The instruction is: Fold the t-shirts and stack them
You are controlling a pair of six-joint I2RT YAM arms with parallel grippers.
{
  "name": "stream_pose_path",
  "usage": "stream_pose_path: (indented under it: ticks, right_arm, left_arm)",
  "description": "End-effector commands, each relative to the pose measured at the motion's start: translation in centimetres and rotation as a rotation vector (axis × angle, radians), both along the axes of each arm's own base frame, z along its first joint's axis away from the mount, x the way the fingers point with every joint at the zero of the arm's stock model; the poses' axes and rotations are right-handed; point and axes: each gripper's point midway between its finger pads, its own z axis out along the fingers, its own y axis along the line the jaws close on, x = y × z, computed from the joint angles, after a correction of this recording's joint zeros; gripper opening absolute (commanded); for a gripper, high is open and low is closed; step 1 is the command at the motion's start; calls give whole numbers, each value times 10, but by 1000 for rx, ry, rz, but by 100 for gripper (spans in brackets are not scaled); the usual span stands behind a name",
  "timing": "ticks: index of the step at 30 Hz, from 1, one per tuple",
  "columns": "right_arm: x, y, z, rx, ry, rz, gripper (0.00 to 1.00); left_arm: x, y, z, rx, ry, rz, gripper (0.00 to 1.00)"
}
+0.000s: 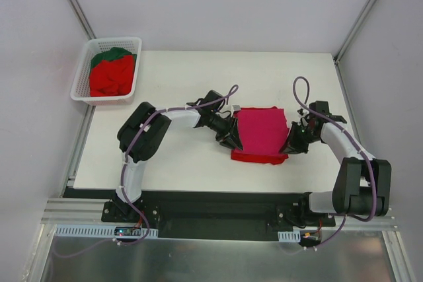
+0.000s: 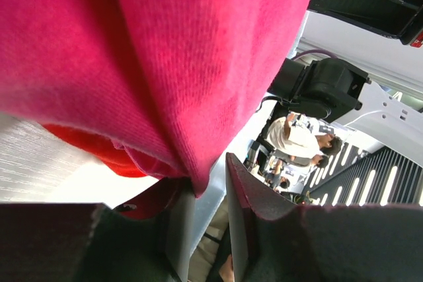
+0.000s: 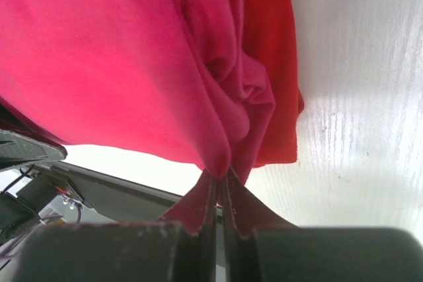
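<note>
A folded magenta-pink t-shirt (image 1: 259, 130) lies mid-table on top of a bright red t-shirt (image 1: 258, 158), which shows along its near edge. My left gripper (image 1: 232, 133) is at the pink shirt's left edge. In the left wrist view its jaws (image 2: 208, 176) stand a little apart, and a fold of the pink shirt (image 2: 165, 51) hangs down to their mouth against the left finger. My right gripper (image 1: 291, 142) is at the shirt's right edge. In the right wrist view it (image 3: 221, 176) is shut on a pinched fold of the pink shirt (image 3: 99, 51), with the red shirt (image 3: 271, 64) behind.
A white lattice basket (image 1: 80, 87) at the table's far left corner holds bunched red t-shirts (image 1: 111, 77) and a dark green one (image 1: 109, 54). The white table's edge runs just in front of the shirts, near the arm bases.
</note>
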Motion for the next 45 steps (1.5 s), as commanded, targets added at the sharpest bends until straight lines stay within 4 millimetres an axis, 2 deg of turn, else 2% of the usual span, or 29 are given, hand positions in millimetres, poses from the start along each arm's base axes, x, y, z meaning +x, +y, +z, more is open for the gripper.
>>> stream_pose_path:
  ticks: [1,7,15,22,23,24,25,26,27,28,29,30,33,35,36,38,40,45]
  right_arm:
    - [-1,-6,18,-46,-34,34,2]
    - [-7,-8,13,-60,-6,39,1]
    - [-20,-9,-1,-64,46,39,2]
    - [-20,-10,-2,-72,54,42,4]
    - [-20,-11,-1,-76,54,40,4]
    - [-20,-13,0,-91,54,39,13]
    - [-16,-16,5,-105,41,33,24]
    - [-13,-18,12,-120,21,26,42]
    - [-14,-23,17,-150,15,19,67]
    - [-12,-26,23,-170,7,10,79]
    - [-3,-31,38,-196,-40,-2,89]
    - [-6,-40,43,-253,-31,-16,96]
    - [5,-51,70,-326,-102,-54,96]
    - [12,-50,79,-323,-135,-56,96]
    - [19,-46,84,-304,-158,-52,96]
    - [28,-37,86,-251,-186,-39,96]
    - [41,-16,84,-177,-213,-16,96]
    - [74,20,72,-107,-275,93,96]
  left_arm:
    - [-3,-4,29,-59,-50,-21,24]
    - [-5,-1,27,-51,-45,-19,24]
    - [-16,2,14,-20,-20,-25,24]
    - [-19,-2,13,-21,-9,-37,24]
    - [-19,-3,15,-23,-13,-39,39]
    - [-18,-2,18,-25,-21,-36,73]
    - [-16,-1,20,-28,-36,-36,99]
    - [-17,2,21,-14,-32,-34,99]
    - [-15,3,29,-16,-59,-29,99]
    - [-14,6,31,-8,-86,-32,99]
    - [-11,11,33,-2,-102,-24,100]
    - [-13,17,37,13,-108,-22,99]
    - [-5,44,29,60,-140,25,99]
    - [2,62,19,95,-147,67,99]
    - [8,79,13,115,-129,114,99]
    - [16,94,9,130,-133,154,99]
    - [26,110,10,135,-136,204,99]
    - [45,117,27,113,-180,256,99]
